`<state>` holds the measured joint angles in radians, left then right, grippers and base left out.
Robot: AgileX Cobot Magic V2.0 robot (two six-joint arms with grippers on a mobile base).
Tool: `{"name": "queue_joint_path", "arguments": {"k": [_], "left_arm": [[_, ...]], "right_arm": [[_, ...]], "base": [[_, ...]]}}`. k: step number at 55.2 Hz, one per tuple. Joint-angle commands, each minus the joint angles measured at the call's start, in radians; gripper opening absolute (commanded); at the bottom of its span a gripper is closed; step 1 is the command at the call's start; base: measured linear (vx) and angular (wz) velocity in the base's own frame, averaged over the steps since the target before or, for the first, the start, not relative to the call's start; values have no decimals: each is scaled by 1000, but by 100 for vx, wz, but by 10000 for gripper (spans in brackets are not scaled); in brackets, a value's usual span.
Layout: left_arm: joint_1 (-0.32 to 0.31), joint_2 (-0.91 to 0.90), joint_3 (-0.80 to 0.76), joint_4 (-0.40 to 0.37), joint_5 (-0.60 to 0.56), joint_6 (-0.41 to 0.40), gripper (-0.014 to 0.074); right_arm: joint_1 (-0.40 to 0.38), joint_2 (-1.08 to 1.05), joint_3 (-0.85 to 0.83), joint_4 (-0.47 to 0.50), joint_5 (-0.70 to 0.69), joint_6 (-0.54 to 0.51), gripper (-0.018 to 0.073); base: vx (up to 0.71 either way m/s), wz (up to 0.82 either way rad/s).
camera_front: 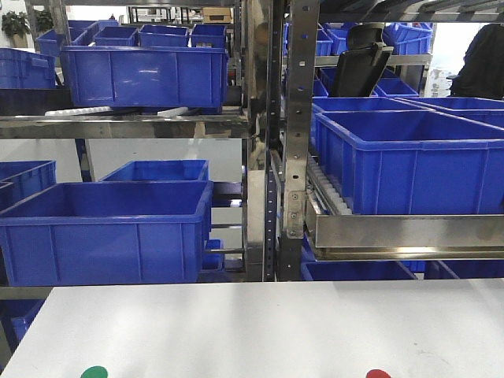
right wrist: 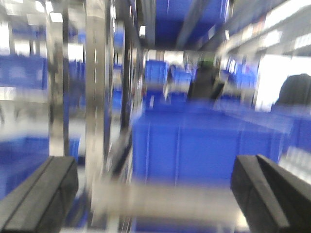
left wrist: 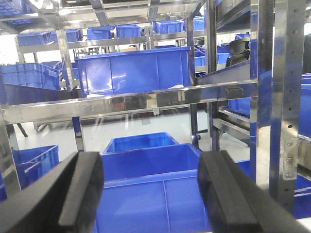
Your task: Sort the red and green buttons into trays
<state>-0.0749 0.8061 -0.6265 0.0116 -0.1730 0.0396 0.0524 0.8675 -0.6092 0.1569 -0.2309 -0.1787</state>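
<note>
Plainly, left fingers (left wrist: pixel 82 194) and right fingers (right wrist: pixel 48 194) gape wide and empty, aimed at blue crates (left wrist: pixel 131 73).

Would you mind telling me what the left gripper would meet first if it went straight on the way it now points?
Probably the near blue crate, framed between the open fingers of the left gripper, under the steel shelf rail; how far off it sits is unclear.

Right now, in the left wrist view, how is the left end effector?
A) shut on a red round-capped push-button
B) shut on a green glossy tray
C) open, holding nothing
C: the left end effector has its two black fingers wide apart, with only a deep blue plastic crate seen between them.
</note>
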Motion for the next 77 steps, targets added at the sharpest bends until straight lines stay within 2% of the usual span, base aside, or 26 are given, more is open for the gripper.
{"name": "queue_joint_path", "arguments": {"k": [1, 8, 12, 20, 25, 36, 58, 62, 64, 71, 77], "left_arm": [[-2, -5, -37, -12, -83, -9, 552], [-2, -5, -37, -12, -80, -9, 552], [-2, -5, -37, -12, -80, -9, 552], [-2, -5, -37, -12, -78, -9, 552], [-2, -5, -37, -12, -76, -9, 552], [-2, -5, -37, -12, -54, -9, 552], [-2, -5, -37, -12, -51, -8, 552], [-2, -5, -37, -12, -50, -8, 552], [-2, -5, -37, -12, -48, -8, 552], [-2, -5, -37, -12, -46, -8, 552], [-2, -5, -37, -18, -9, -8, 552]], "right_arm": [[30, 104, 128, -19, -135, 45, 666], [97, 298, 346, -33, -430, 91, 607], [136, 430, 410, -87, -637, 98, 570], [158, 721, 412, -201, -935, 145, 538], [158, 876, 387, -219, -1111, 179, 538], [157, 1075, 296, -178, -1109, 192, 538], [156, 1221, 88, -166, -1108, 196, 516], [156, 1234, 72, -166, -1098, 196, 425], [156, 1235, 70, -166, -1090, 196, 344], [156, 1235, 75, -167, -1087, 200, -14], [156, 1235, 76, -174, -1094, 204, -15]], "base": [[0, 0], [0, 0], [0, 0], [0, 0], [0, 0], [0, 0], [0, 0], [0, 0], [0, 0], [0, 0], [0, 0]]}}
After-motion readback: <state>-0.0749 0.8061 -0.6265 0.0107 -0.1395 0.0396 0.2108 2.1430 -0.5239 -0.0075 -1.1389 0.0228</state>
